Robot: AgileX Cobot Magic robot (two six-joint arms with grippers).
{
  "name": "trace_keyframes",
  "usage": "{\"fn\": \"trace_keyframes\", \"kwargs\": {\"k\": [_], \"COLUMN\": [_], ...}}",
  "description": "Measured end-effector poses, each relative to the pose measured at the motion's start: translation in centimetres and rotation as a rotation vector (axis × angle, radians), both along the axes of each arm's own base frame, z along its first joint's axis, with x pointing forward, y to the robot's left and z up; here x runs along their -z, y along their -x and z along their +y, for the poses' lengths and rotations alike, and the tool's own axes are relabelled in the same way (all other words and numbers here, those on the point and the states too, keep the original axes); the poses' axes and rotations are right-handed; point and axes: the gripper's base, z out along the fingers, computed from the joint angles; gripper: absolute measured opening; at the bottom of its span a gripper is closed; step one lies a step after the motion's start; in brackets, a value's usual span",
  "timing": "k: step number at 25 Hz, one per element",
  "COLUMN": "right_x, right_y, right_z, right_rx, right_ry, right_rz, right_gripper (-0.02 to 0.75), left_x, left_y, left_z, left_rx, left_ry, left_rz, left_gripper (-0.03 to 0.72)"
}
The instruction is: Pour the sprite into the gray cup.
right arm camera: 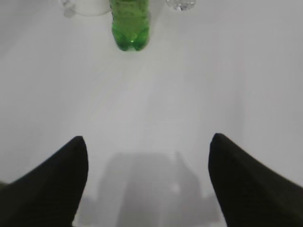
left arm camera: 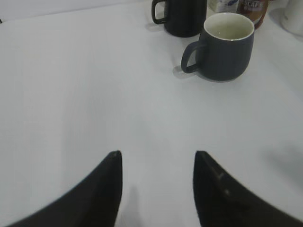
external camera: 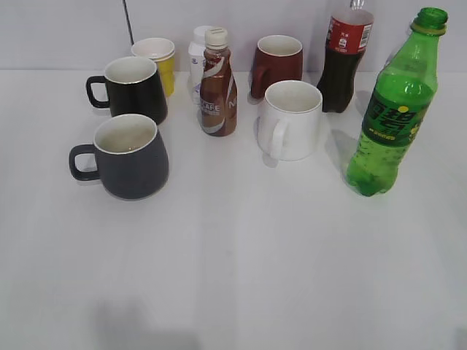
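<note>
1. Exterior view: the sprite [external camera: 395, 109] stands upright at the right of the white table [external camera: 241, 270], capped, its green label bearing yellow characters I cannot read.
2. The gray cup [external camera: 130, 155] sits at the left, handle pointing left, just in front of a black mug [external camera: 133, 89].
3. A brown coffee bottle [external camera: 217, 85] shows the letters "AFE"; a cola bottle [external camera: 345, 58] has a red label.
4. The left gripper [left arm camera: 157, 163] is spread apart, holding nothing.
5. The right gripper [right arm camera: 148, 151] is spread wide, empty, well short of the sprite.

Four mugs [external camera: 131, 156], one yellow paper cup [external camera: 158, 60], and five bottles [external camera: 392, 109] stand on the table [external camera: 233, 262].
</note>
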Motion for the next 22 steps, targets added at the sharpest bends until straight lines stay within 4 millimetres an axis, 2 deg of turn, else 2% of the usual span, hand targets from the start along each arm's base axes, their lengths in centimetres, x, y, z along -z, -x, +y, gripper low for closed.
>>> {"fn": "trace_keyframes", "kwargs": {"k": [12,22], "right_x": [-0.14,-0.14], "right_y": [-0.05,0.32], "right_z": [0.07,0.07], "right_rx": [0.009,0.237], "right_ry": [-0.008,-0.010], "right_rz": [-0.015,-0.039], "right_gripper": [0.594,0.592], "left_x": [-0.04,-0.04], "left_y": [-0.10,0.03], "left_z": [-0.03,-0.20], "left_rx": [-0.005,-0.220], "left_ry": [0.002,0.000], "left_rz": [-0.013,-0.013], "left_gripper": [0.349,0.300]}}
